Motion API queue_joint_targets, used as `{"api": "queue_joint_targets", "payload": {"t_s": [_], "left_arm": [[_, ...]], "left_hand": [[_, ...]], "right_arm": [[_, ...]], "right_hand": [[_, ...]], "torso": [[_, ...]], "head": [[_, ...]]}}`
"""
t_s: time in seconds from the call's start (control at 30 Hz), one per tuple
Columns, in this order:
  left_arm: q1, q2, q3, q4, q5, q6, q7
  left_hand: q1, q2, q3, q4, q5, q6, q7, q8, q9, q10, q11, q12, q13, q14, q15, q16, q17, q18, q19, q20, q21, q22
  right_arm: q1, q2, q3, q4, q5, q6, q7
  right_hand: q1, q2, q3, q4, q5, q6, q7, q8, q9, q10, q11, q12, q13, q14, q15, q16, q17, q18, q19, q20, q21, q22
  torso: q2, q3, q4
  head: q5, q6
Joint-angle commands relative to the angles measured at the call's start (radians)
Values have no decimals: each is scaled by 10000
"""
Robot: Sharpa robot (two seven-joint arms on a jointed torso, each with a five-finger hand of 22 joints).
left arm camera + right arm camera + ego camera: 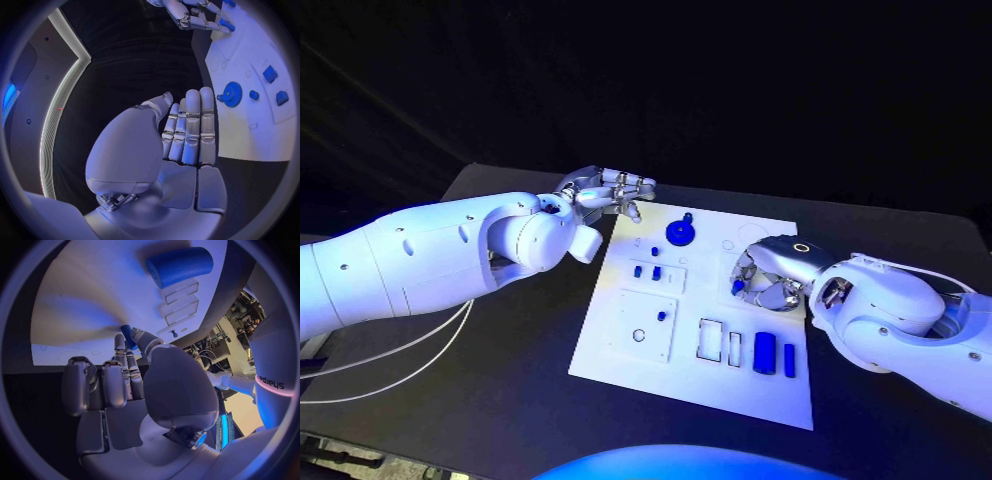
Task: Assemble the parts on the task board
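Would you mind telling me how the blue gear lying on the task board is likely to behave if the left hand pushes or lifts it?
The blue gear lies flat on the task board, so it would probably slide rather than roll. It looks like stiff moulded plastic, likely light. Its toothed rim should give fingers some purchase, though its low profile may make lifting fiddly for the left hand.

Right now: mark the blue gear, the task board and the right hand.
blue gear (681,234): head view, centre of its disc.
task board (733,385): head view, bare white near its front edge.
right hand (769,280): head view, middle of the hand.
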Motion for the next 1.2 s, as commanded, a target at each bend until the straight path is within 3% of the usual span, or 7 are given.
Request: {"api": "queue_joint_targets", "payload": {"t_s": [0.03, 0.37, 0.8, 1.2], "left_arm": [[6, 17, 5, 8, -47, 190, 38], [6, 19, 5, -15, -47, 208, -18], [5, 72, 4, -73, -48, 236, -68], [3, 87, 3, -75, -48, 255, -76]], "left_hand": [[-72, -6, -53, -17, 10, -63, 17, 55, -8, -50, 18, 55, 8, -42, 21, -56, -17, 62, 17, 27, -67, -10], [-77, 4, -58, -14, 11, -68, 17, 61, -7, -58, 18, 66, 9, -42, 22, -57, -19, 62, 19, 29, -75, -15], [-59, 7, -58, -29, 12, -79, 15, 64, -8, -73, 17, 74, 8, -45, 20, -60, -22, 64, 20, 30, -84, -21], [-59, 7, -58, -29, 12, -79, 15, 64, -8, -73, 17, 74, 8, -45, 20, -60, -22, 64, 20, 30, -84, -21]], "right_arm": [[-8, 4, 1, 29, 39, -170, -80], [21, -172, 11, 336, 681, -388, -187], [438, -571, 85, 1125, 2309, -651, -141], [442, -202, 91, 1555, 3133, -1408, 372]], "right_hand": [[-45, 89, 48, 43, -47, 112, -12, 78, 44, 101, -19, 46, 14, 435, -95, 68, 15, -80, 78, -46, 86, 1524], [-187, 151, 63, 188, -68, 218, -85, 128, 106, 229, -70, 50, 34, 443, -137, 94, 46, -91, 106, -84, 132, 1559], [-291, 136, 39, 278, -74, 222, -92, 128, 132, 249, -75, 22, 35, 443, -147, 94, 38, -96, 117, -100, 148, 1574], [-313, 128, 35, 300, -69, 192, -81, 110, 136, 226, -69, -4, 30, 443, -147, 96, 40, -92, 106, -103, 124, 1567]], "torso": [[0, -3, 6], [-9, 1, 4], [-14, -6, 8], [-1, -10, 6]], "head": [[0, -15], [-17, -13], [-38, 40], [60, 42]]}}
